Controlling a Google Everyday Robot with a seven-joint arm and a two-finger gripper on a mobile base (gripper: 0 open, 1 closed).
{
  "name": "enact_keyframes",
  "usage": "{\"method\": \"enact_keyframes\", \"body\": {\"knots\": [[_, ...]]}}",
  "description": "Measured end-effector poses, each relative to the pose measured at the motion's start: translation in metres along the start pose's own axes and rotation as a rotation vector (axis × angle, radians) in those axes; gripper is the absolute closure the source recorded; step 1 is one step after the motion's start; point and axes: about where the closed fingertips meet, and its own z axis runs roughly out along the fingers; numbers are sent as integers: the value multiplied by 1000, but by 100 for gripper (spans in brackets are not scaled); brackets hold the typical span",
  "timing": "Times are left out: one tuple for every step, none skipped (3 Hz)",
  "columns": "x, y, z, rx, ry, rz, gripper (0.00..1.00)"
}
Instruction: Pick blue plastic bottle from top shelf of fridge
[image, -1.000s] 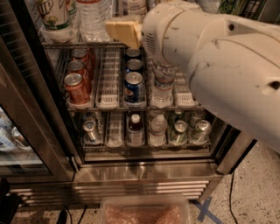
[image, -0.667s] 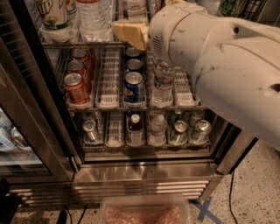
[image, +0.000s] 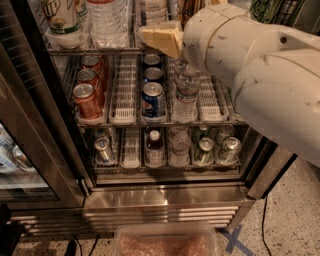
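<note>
The fridge stands open, with its glass door swung to the left. On the top shelf stand a green-labelled bottle, a ribbed clear water bottle and, at the top edge, the pale lower part of the blue plastic bottle; its label is cut off by the frame. My gripper, cream-coloured, sits at the front of the top shelf just below and in front of that bottle. My white arm fills the upper right and hides the shelf's right side.
The middle rack holds red cans, blue Pepsi cans and a clear water bottle. The lower rack holds several cans and small bottles. A clear bin lies on the floor in front of the base grille.
My gripper has moved a little to the right along the front of the top shelf, from before the water bottle to below the pale bottle. The shelves' contents have not moved.
</note>
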Motion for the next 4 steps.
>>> {"method": "enact_keyframes", "body": {"knots": [[-1,0,0,0,-1,-3,0],[-5,3,-5,6,-10,2,0],[-7,13,-4,1,-37,23,0],[-6,15,-2,6,-55,26,15]]}}
